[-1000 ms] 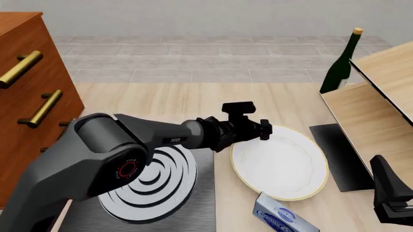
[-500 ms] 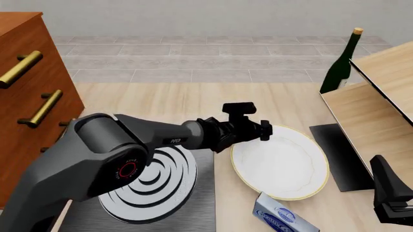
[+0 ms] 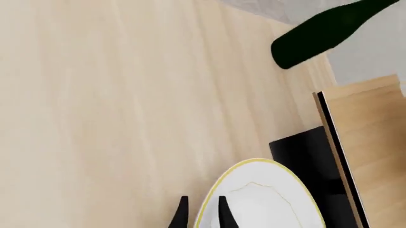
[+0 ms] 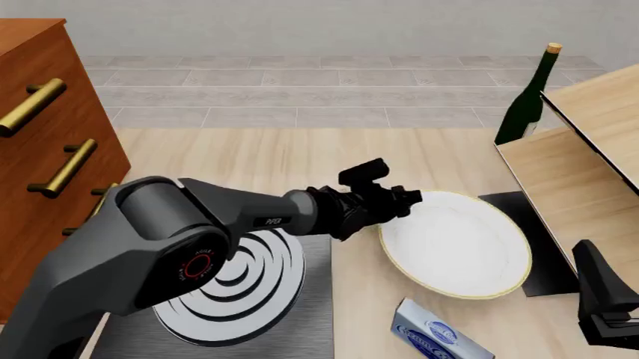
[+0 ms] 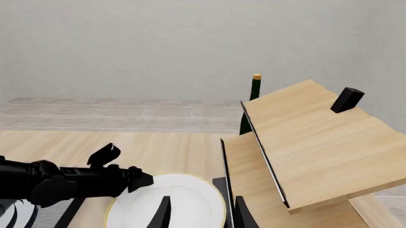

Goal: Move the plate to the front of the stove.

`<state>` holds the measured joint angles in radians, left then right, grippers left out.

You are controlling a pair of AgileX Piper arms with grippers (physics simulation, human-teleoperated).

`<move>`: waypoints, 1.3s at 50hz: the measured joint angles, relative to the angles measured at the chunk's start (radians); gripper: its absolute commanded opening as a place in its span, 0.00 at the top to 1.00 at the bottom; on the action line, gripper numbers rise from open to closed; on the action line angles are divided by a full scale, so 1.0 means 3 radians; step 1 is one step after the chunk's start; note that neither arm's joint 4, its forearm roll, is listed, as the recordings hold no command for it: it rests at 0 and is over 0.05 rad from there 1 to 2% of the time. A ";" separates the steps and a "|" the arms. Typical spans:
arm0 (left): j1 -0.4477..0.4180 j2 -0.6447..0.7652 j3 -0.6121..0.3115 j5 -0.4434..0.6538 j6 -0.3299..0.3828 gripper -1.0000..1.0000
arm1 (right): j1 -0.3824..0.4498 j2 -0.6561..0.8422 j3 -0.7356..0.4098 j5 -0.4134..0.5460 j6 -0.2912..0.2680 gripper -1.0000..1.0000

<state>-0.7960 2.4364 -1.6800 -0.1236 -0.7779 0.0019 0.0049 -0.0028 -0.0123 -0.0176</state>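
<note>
The plate, pinched at its rim by the left pincer, has been lifted and tilted, further from the stove.

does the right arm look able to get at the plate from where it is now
Probably yes. The plate lies just ahead of the right gripper, whose open fingers frame it with no bare table between. The left gripper already pinches its far-left rim, so both arms would crowd it.
</note>
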 measured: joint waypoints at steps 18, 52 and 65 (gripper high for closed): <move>0.0044 -0.0223 0.0288 -0.0070 -0.0057 1.00 | 0.0000 0.0000 0.0000 0.0000 0.0000 0.00; 0.0324 -0.1889 0.1598 -0.0218 0.0309 1.00 | 0.0000 0.0000 0.0000 0.0000 0.0000 0.00; 0.0367 -0.2490 0.1873 -0.0202 0.0389 1.00 | 0.0000 0.0000 0.0000 0.0000 0.0000 0.00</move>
<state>-0.6860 1.6893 -1.1180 -0.1841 -0.6611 0.0019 0.0049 -0.0028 -0.0124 -0.0176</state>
